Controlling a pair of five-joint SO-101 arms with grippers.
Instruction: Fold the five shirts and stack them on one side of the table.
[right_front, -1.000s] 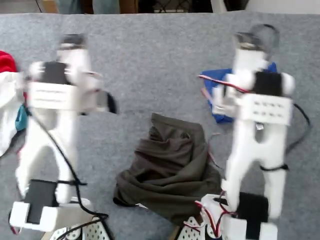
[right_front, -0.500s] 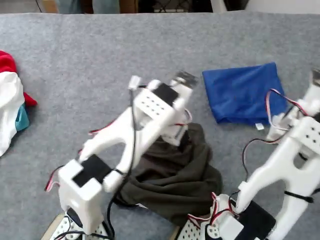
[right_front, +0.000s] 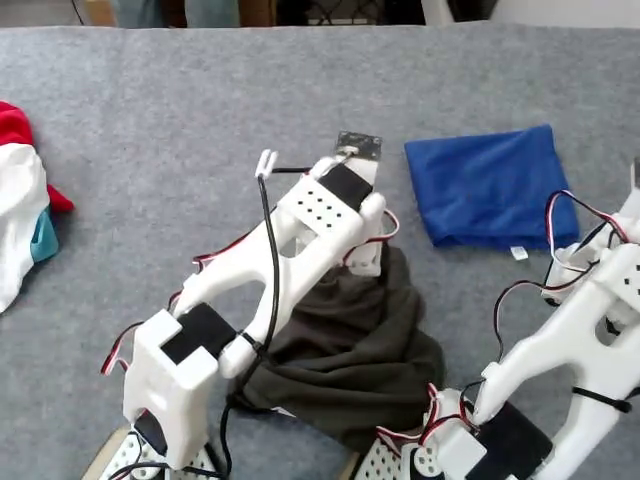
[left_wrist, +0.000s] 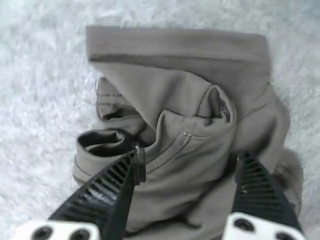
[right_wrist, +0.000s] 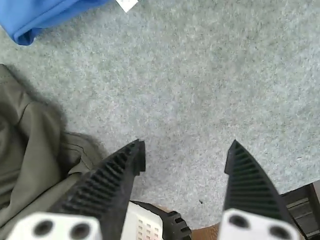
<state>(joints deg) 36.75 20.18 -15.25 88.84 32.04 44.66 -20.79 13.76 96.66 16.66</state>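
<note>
Found left tool (left_wrist: 190, 157), jaws apart, over crumpled olive shirt (left_wrist: 175, 90); judged it soft, light, prone to bunching, best pinched at the flat hemmed edge. Found right tool (right_wrist: 186, 147) likewise apart above bench (right_wrist: 225, 75).

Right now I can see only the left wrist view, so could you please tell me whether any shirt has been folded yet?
Observer: Yes, one blue shirt lies folded flat on the table, beyond the olive shirt, on the right arm's side.
Operator: Thank you. Where are the remaining ones?
Observer: A heap of red, white and teal cloth sits unfolded at the table's edge on the left arm's side.
Operator: And where is the right gripper, please?
Observer: The right gripper is open over bare table beside the olive shirt's edge, holding nothing.
</note>
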